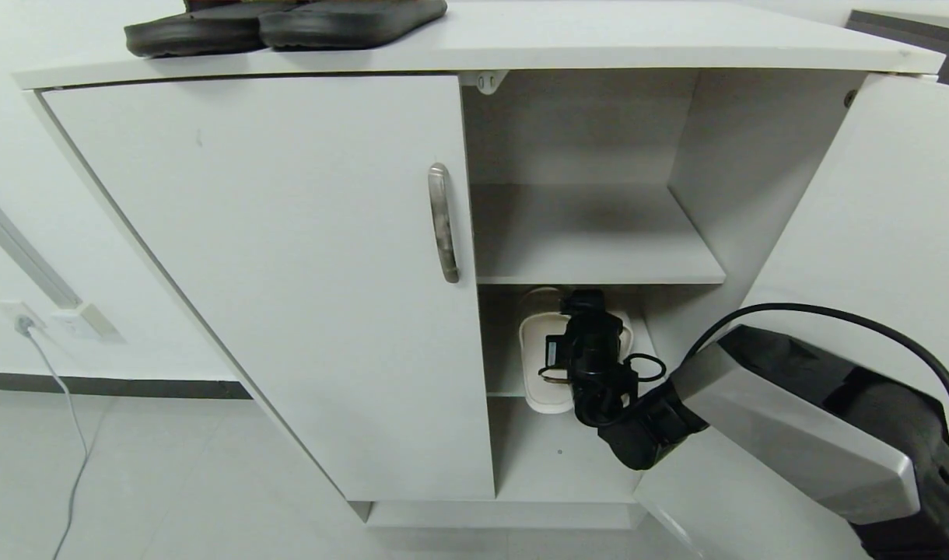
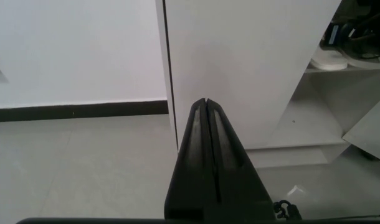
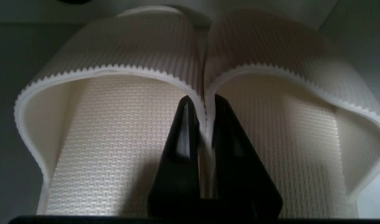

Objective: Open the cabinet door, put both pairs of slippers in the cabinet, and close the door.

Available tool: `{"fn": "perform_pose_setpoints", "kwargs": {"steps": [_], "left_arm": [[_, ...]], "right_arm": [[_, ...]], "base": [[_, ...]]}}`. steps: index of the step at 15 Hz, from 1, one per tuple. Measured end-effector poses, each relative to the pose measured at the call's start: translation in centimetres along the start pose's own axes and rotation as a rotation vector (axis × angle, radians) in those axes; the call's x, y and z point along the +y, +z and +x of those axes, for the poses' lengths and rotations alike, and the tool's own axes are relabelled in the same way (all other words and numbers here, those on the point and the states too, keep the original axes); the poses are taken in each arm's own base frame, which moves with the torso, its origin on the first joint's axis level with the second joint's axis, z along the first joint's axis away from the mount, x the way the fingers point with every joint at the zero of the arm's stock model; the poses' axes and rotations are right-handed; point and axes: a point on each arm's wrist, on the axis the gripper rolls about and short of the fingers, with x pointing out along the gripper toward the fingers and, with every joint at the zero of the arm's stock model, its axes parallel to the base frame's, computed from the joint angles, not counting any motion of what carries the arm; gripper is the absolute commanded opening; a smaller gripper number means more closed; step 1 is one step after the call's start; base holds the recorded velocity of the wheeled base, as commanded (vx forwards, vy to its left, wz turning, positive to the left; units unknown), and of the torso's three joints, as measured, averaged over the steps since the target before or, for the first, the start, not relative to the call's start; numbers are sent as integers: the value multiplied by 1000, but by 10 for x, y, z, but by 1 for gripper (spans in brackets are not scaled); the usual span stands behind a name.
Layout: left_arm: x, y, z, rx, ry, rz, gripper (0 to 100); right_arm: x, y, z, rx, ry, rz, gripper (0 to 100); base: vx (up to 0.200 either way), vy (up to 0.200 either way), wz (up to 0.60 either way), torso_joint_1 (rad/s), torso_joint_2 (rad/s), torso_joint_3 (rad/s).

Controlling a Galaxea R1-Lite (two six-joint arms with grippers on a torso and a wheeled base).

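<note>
While the right claw [image 3: 202,102] pinches the white slippers [image 3: 115,149] together by their adjoining inner edges, both sit inside the cabinet's [image 1: 288,272] middle compartment.
They look light, soft and bendy, and the ribbed straps flanking the claw should resist slipping. The black slippers [image 1: 284,27], well above the claw, likely suit the same pinch. The left claw [image 2: 205,102] is closed and empty.

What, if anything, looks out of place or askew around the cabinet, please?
Nothing is spilled or damaged. The dark slippers sit on the cabinet top rather than inside, while the right pincer grips the white slippers at the middle shelf.
</note>
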Motion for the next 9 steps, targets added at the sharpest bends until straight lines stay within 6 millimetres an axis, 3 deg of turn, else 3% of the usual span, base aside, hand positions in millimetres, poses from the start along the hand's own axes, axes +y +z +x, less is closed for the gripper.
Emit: {"fn": "perform_pose_setpoints", "kwargs": {"steps": [9], "left_arm": [[0,0,0,0,0,0,0]], "right_arm": [[-3,-7,16,2,5,-23,0]], "base": [[0,0,0,0,0,0]]}}
